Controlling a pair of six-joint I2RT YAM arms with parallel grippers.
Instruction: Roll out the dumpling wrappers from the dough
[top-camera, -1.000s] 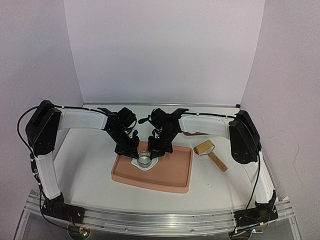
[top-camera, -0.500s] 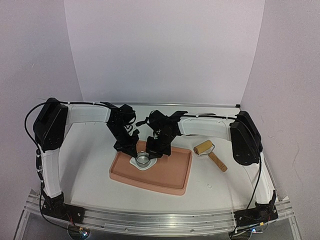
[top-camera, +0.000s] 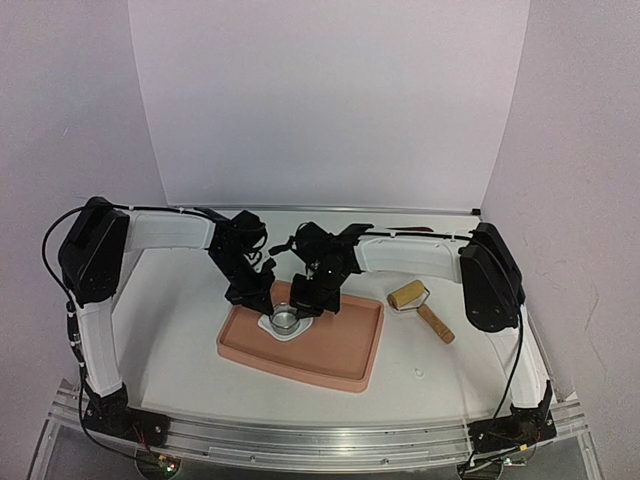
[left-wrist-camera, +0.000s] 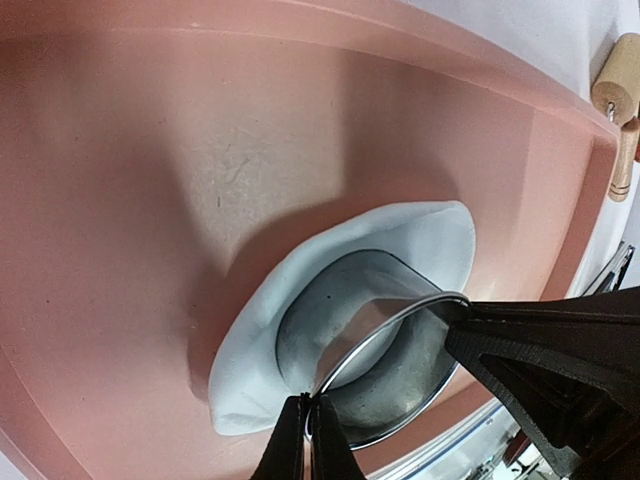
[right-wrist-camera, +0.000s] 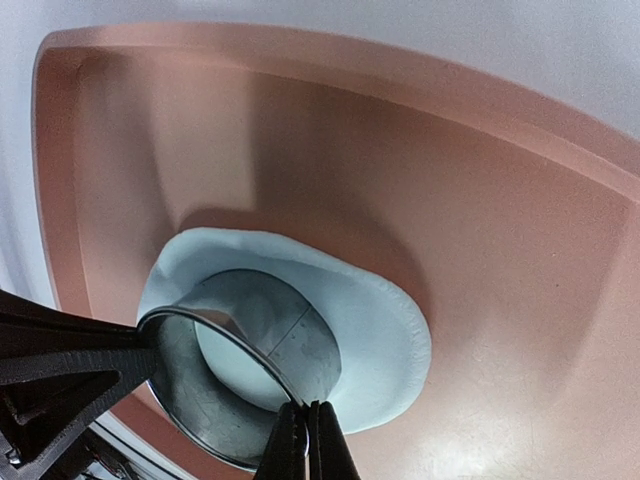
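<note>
Inside matte pink tray (left-wrist-camera: 150, 150): soft white dough (left-wrist-camera: 260, 320), flat irregular oval, under shiny metal ring cutter (left-wrist-camera: 400, 385) standing axis-up; left gripper (left-wrist-camera: 308, 432) and right gripper (right-wrist-camera: 306, 432) each pinched tight on its thin rim.

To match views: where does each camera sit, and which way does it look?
Top external: above and behind, looking down at the tray; left arm, right arm show.
Left wrist: looks down at the ring cutter on the dough; left gripper pinches its rim.
Right wrist: likewise; right gripper pinches.
Wrist views share cutter, dough, tray.
</note>
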